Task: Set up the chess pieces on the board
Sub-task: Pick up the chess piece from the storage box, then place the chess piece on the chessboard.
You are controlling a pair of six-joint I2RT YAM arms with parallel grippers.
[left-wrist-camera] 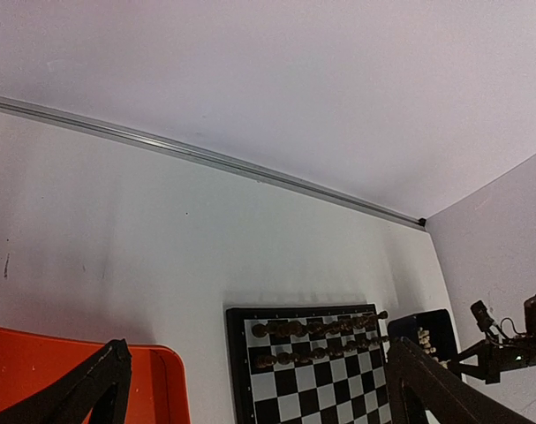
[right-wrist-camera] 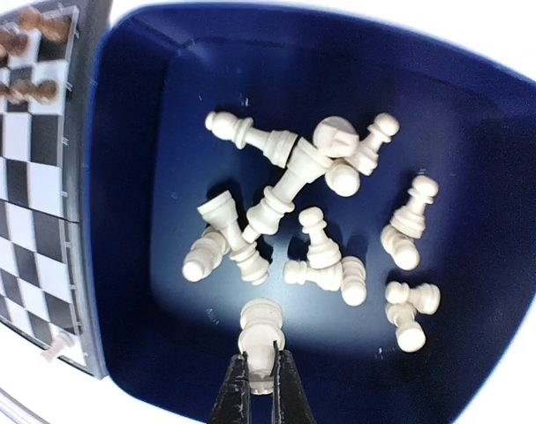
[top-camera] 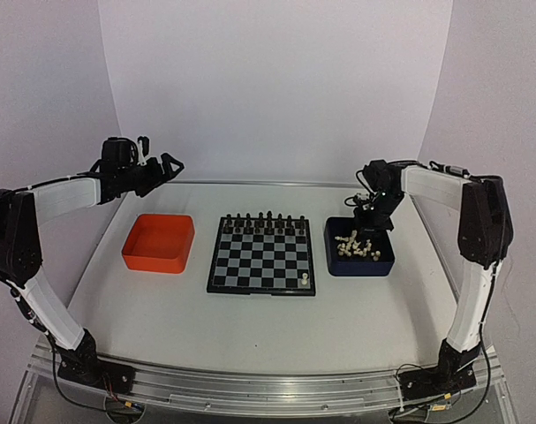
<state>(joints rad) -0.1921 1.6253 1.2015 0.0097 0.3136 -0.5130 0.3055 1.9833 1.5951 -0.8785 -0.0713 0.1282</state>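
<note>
Several cream-white chess pieces (right-wrist-camera: 290,177) lie jumbled in the dark blue tray (right-wrist-camera: 126,177), seen from above as a pale heap (top-camera: 356,247). My right gripper (right-wrist-camera: 261,375) hangs over that tray, shut on one cream-white piece (right-wrist-camera: 260,334) held by its upper part. The board (top-camera: 262,256) lies mid-table with black figures (top-camera: 263,221) along its far rows and one cream-white piece (top-camera: 304,280) on its near right corner. My left gripper (top-camera: 166,164) hovers open, high above the table's far left, holding nothing; its fingers (left-wrist-camera: 435,389) frame the board (left-wrist-camera: 316,380) from afar.
An orange tray (top-camera: 158,243) sits left of the board, also seen as the orange tray (left-wrist-camera: 38,371) under the left wrist. The blue tray (top-camera: 360,259) is right of the board. White walls enclose the back and sides of the table.
</note>
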